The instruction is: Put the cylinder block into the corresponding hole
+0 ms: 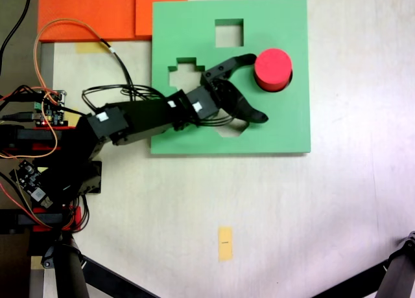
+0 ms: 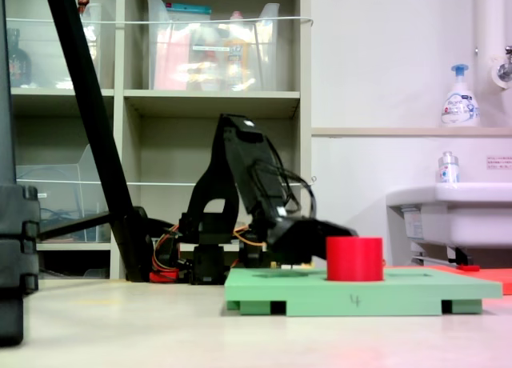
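End effector (image 1: pixel 251 87) spread wide, empty; one cylinder block (image 1: pixel 273 69) seated in round hole; green board (image 1: pixel 285 126) shows three other cutouts.

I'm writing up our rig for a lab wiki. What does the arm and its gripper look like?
The arm is black and made of boxy segments, with small white stickers on top and loose black cables looping alongside. Its gripper has two black curved fingers. Red parts and exposed circuit boards with orange wires sit at the base.
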You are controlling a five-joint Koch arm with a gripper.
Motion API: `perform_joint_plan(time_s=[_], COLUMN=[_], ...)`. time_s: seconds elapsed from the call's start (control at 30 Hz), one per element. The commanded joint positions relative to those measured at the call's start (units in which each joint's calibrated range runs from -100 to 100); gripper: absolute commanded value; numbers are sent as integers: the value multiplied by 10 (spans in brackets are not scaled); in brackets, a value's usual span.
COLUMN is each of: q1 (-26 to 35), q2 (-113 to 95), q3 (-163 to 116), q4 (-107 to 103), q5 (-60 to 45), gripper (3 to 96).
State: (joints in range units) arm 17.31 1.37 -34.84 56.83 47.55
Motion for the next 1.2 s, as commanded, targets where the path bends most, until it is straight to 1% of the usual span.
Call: perform_joint_plan(time_s=[0.03,0.1,0.17,0.2,0.23,0.27,0.3,0.37,0.4,0.47,0.57,0.63,0.7,0.87,1.0,1.13,1.2], q1=[-14,-24,-39,-48,-56,-70,-83,-122,-130,-152,-165,-177,-177,-160,-138,-138,-138], q2=[-289,-428,-590,-676,-758,-834,-901,-1014,-1014,-1014,-1014,-1014,-1014,-1014,-1014,-1014,-1014], q3=[-95,-142,-170,-174,-177,-182,-185,-183,-180,-189,-281,-378,-480,-652,-652,-652,-652], q4=[54,17,-82,-154,-222,-278,-323,-449,-481,-492,-480,-425,-346,-342,-421,-553,-559], q5=[-10,-30,-61,-78,-96,-111,-130,-218,-241,-263,-361,-423,-460,-489,-495,-495,-495], gripper=[869,864,862,832,772,736,665,448,434,444,458,506,510,489,474,472,472])
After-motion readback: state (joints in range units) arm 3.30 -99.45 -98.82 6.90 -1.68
